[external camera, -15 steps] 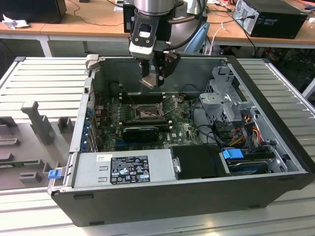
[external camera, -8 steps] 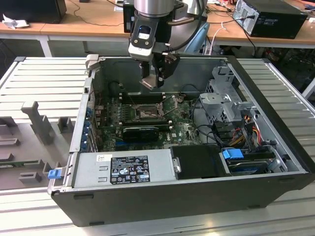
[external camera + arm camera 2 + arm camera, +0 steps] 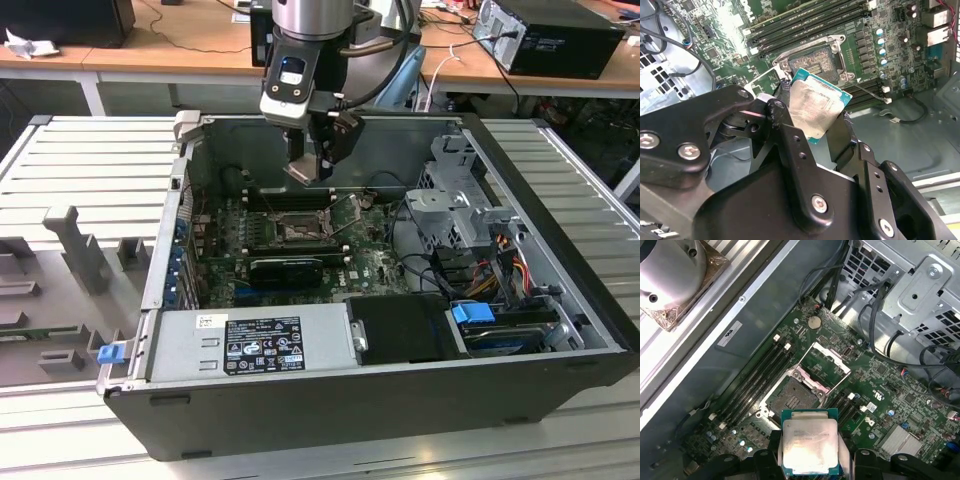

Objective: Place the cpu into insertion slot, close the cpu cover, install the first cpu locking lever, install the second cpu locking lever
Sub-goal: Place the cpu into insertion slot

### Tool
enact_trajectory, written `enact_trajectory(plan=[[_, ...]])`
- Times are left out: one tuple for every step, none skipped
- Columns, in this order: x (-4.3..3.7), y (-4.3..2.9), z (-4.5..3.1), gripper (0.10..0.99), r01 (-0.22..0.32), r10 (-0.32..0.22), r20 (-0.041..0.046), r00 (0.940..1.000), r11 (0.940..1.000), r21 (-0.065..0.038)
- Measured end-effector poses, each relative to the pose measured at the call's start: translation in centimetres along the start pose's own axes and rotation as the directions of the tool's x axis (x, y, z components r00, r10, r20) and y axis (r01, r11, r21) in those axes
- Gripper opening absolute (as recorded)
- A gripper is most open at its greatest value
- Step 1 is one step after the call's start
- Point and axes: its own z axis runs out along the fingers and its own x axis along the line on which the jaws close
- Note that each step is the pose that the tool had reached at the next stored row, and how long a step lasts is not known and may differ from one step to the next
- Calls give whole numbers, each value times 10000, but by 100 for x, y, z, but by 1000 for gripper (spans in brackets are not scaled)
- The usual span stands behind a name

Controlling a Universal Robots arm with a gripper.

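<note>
The small flat square cpu with the dull silver-grey metal top (image 3: 809,447) is sitting pinched between the black fingers (image 3: 787,125) of my end effector (image 3: 312,168), which is clenching the chip by two opposite edges. I'm holding it in the air over the green motherboard (image 3: 880,385), close to the square black-framed insertion slot (image 3: 792,400), whose brownish pin field is lying bare. In the first wrist view, the thin metal-frame cpu cover (image 3: 811,381) is standing tilted open on the side of the slot away from the chip. Long black memory slots (image 3: 760,375) are running alongside the socket. Everything is sitting inside the open dark grey computer case (image 3: 400,400), which is lying on the ribbed grey tabletop (image 3: 80,160).
</note>
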Motion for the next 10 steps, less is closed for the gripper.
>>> enact_trajectory(plan=[[0, 0, 4, 533, -18, 18, 2, 10000, 10000, 0], [0, -1, 7, 533, -29, 29, 3, 10000, 10000, 0], [0, -1, 12, 533, -47, 47, 4, 10000, 10000, -1], [-1, -2, 21, 533, -81, 81, 6, 10000, 10000, -2], [-1, -2, 24, 533, -92, 92, 7, 10000, 10000, -2], [-1, -2, 28, 533, -103, 103, 8, 9999, 9999, -3], [-1, -3, 34, 533, -124, 124, 10, 9999, 9999, -3], [-1, -3, 38, 533, -138, 138, 10, 9999, 9999, -3], [-1, -3, 41, 533, -149, 149, 11, 9999, 9999, -2], [-1, -4, 48, 533, -171, 171, 12, 9999, 9999, -3]])
